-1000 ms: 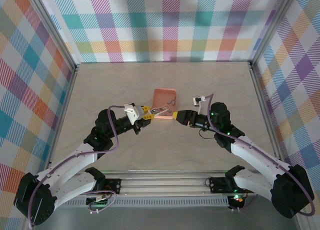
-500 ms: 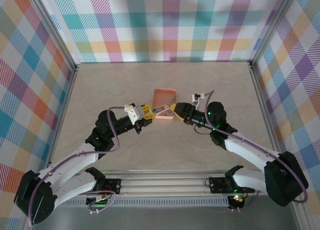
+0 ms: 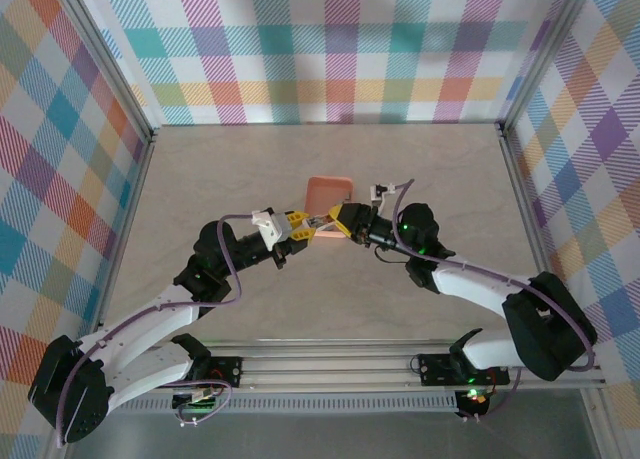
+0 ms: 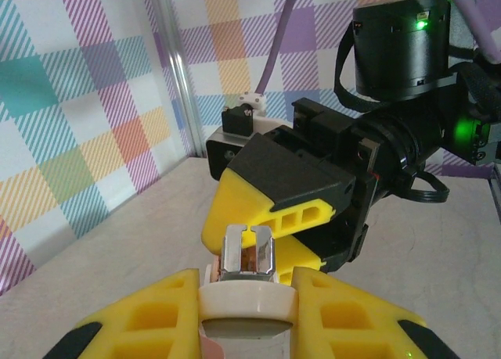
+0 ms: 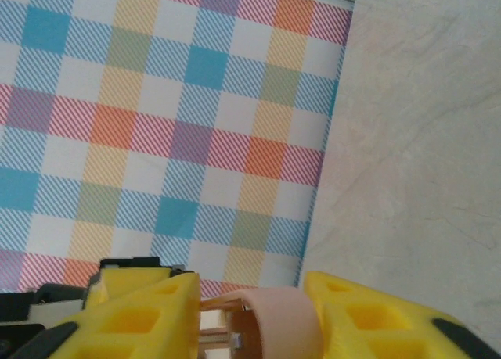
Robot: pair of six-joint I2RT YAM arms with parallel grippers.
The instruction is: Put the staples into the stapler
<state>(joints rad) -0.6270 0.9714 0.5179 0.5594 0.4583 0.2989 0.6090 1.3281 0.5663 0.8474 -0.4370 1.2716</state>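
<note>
Stapler [image 4: 247, 299] held by left gripper [image 4: 246, 312], its pink end pinched by right gripper [image 5: 252, 318]

1. I can read no words, numbers or brand marks on the stapler [image 4: 247, 296].
2. I can read none on the tray [image 3: 330, 191] either.
3. The table [image 3: 250, 169] carries no lettering I can make out.
</note>
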